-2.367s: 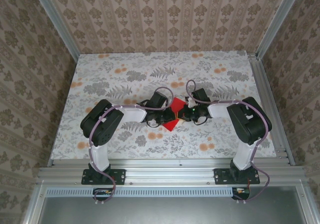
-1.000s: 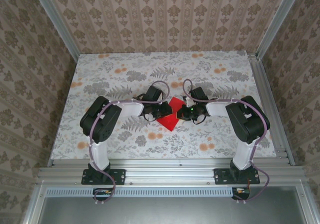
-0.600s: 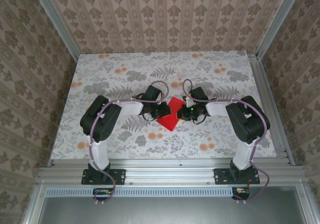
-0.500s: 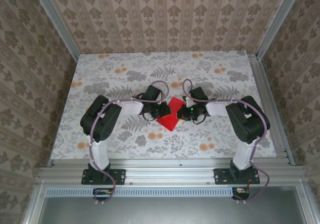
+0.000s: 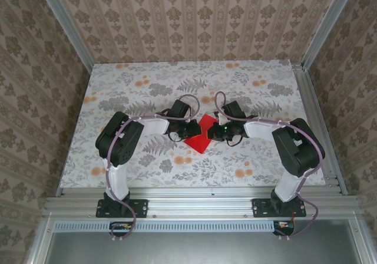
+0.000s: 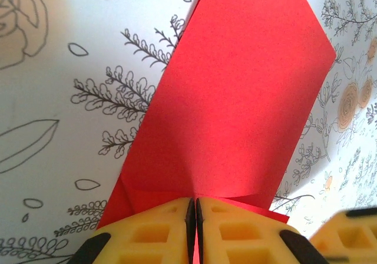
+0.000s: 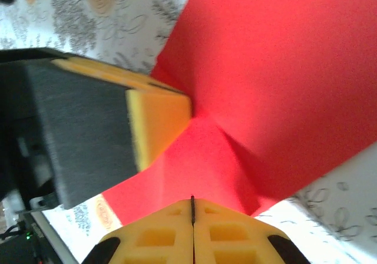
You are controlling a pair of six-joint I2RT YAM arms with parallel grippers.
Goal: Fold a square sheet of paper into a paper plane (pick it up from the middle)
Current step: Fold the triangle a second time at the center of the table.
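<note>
The red sheet of paper (image 5: 201, 140) lies in the middle of the floral table (image 5: 147, 81), between the two arms, with one corner pointing toward the near edge. It is no longer a flat square. In the left wrist view the sheet of paper (image 6: 235, 99) is a folded, slanted shape with a crease line running across it just ahead of the fingers and a lower layer showing beneath.

The left gripper (image 5: 192, 129) comes in from the left and sits at the sheet's left edge. Its yellow fingers (image 6: 153, 234) are pressed together with only a thin dark seam between them, and they seem to be pinching the edge of the paper, though the contact itself is hidden under the pads.

The right gripper (image 5: 214, 133) comes in from the right and meets the sheet's right side. In its wrist view the right gripper (image 7: 192, 208) is likewise clenched, with the red sheet (image 7: 283, 69) running straight into the seam. One yellow-padded finger (image 7: 158, 118) of the left gripper lies on the paper just ahead of it. The two grippers are very near each other over the sheet.
</note>
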